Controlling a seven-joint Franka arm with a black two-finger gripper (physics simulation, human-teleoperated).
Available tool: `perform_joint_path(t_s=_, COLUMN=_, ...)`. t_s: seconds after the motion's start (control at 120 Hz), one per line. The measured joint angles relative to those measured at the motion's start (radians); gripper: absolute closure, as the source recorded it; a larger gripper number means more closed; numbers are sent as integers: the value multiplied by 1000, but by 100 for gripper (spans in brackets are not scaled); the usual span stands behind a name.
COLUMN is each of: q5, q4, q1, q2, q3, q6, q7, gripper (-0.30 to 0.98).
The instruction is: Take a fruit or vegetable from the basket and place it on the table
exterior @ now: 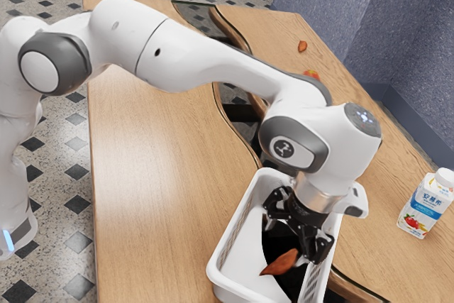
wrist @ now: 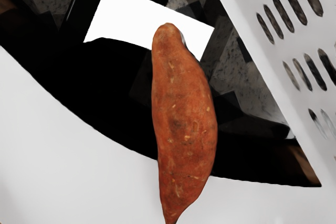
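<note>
The wooden worktop [exterior: 156,175] bears a basket [exterior: 221,274], a carton [exterior: 424,207], a brown piece [exterior: 302,46] and a partly hidden red thing [exterior: 312,74].

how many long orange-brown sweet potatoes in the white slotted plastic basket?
1 visible: the sweet potato is inside the basket. The white arm covers part of it, so others may be hidden.

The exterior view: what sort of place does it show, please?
It looks like a dining or meeting room, though I cannot tell which. It has a wooden table with a curved glass-like strip, a floor patterned with dark diamonds, and blue-grey walls.
</note>
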Motion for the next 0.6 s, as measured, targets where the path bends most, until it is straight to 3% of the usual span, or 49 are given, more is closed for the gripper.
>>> perform_joint_path(t_s=0.208, q5=30, q4=-60, q1=4, q2=0, q3=5, q6=80, q7=24, gripper=0)
perform_joint_path(t_s=0.6, q5=17, q4=-111, q1=25, q2=13, q3=7, q6=152, q7=52, gripper=0)
